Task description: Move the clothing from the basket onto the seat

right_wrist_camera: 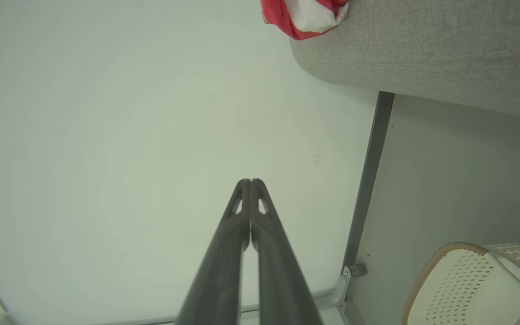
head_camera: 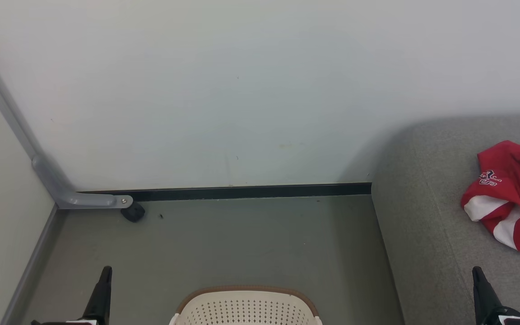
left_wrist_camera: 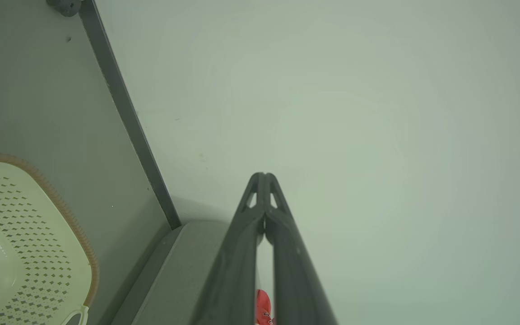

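Clothing: A crumpled red-and-white jersey (head_camera: 510, 194) lies on the seat (head_camera: 422, 189), which is where the task wants it. It is well apart from the basket.
Seat: The grey cushion's rounded corner meets the wall. The jersey sits well back from that corner, so it looks unlikely to slide off.
Basket: The cream basket (head_camera: 247, 310) stands on the floor between the two arms, near the seat's side, so a carry across looks short. No red shows in the part of its inside that can be seen (the rest is cut off by the frame, so whether more clothing waits there cannot be told).
Left gripper: The left gripper (head_camera: 105, 273) has its fingers pressed tip to tip with nothing between them. It hangs over the floor to the basket's left.
Right gripper: The right gripper (head_camera: 477, 271) is likewise closed and empty, over the seat's front.
Reading: With both claws empty and flanking the basket, this looks like a pause between carries, or the end of the job.
Next move: If anything remains, a claw would need to open and dip into the basket.
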{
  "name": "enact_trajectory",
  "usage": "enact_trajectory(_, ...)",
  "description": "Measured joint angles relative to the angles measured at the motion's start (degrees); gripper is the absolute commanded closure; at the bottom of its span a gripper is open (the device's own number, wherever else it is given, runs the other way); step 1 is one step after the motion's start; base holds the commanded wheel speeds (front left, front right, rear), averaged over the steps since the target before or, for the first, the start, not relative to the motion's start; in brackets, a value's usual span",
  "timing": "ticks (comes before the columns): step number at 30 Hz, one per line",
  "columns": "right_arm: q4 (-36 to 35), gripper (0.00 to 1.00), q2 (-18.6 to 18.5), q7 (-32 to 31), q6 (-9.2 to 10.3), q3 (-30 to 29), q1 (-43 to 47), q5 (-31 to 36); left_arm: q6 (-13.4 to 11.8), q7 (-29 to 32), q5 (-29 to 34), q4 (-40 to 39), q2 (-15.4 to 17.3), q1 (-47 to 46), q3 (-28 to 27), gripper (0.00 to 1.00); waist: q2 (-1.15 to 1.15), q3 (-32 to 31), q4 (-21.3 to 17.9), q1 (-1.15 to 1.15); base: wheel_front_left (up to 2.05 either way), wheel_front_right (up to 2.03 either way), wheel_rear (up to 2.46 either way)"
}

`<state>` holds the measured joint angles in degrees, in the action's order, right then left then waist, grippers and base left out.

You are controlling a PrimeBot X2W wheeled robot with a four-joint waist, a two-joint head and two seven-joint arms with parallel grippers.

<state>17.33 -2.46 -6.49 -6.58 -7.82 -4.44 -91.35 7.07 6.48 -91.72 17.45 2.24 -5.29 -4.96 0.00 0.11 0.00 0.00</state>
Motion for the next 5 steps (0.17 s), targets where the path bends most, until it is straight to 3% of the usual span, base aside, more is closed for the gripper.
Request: enact_trajectory(5, -0.01, 1.0, 0.0, 0.0, -0.01, 0.0, 0.0, 0.0, 0.0, 0.0, 0.0, -0.02, 0.0, 0.0, 0.0, 1.0, 0.0, 0.0, 0.0, 0.0, 0.0, 0.0, 0.0)
